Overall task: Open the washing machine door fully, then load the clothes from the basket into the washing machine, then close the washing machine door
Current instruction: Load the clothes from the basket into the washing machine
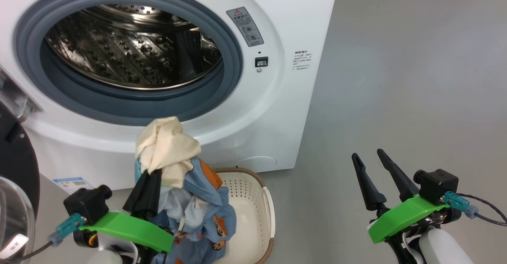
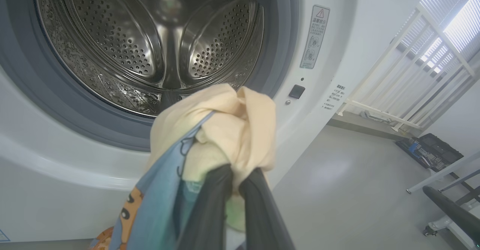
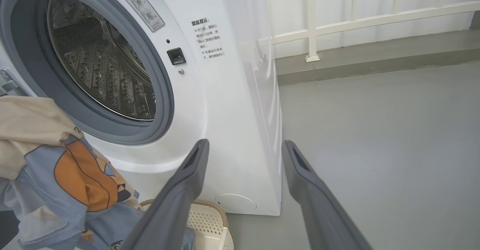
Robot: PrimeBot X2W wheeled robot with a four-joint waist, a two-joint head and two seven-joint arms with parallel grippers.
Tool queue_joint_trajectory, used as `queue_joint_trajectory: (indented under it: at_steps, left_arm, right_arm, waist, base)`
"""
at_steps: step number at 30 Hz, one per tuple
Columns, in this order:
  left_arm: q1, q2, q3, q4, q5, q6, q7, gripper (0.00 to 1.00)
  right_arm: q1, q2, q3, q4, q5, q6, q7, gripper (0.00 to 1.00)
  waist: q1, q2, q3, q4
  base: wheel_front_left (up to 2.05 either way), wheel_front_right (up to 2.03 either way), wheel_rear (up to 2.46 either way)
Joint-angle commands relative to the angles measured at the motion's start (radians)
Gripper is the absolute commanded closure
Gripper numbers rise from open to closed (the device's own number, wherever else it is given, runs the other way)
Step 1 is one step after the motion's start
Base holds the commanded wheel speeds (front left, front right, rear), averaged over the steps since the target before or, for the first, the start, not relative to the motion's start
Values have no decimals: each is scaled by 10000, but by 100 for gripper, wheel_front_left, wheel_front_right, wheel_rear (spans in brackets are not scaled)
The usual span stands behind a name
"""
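One washer [image 1: 277, 109], with one drum [image 1: 130, 50], one door [image 1: 18, 165] and one warning sticker [image 1: 245, 26]. One basket [image 1: 253, 200]. One cream cloth [image 1: 168, 149] and one blue cloth [image 1: 206, 208]. Four dark fingers [image 1: 366, 185], two to each arm.

The right gripper [image 3: 244, 145], fingers spread wide and empty. Beyond the fingertips, the washing machine [image 3: 232, 92], drum exposed; left of the left finger, bunched clothes [image 3: 56, 167]; low between the fingers, the basket [image 3: 208, 220].
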Motion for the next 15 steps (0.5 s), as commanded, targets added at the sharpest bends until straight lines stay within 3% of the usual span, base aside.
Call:
queue_joint_trajectory:
  at_steps: [1,15]
  left_arm:
    - [-158,110,464,-323,119,37,-106,100]
    - [-2537,579,1097,124,815,508,-49,100]
  right_arm:
    - [142,-64,240,-209,81,14,-76,0]
    - [-143,-80,476,-353,69,14,-76,0]
  waist:
    - [0,0,-41,-12]
    - [0,0,574,-439]
  base:
    - [0,0,0]
    - [0,0,0]
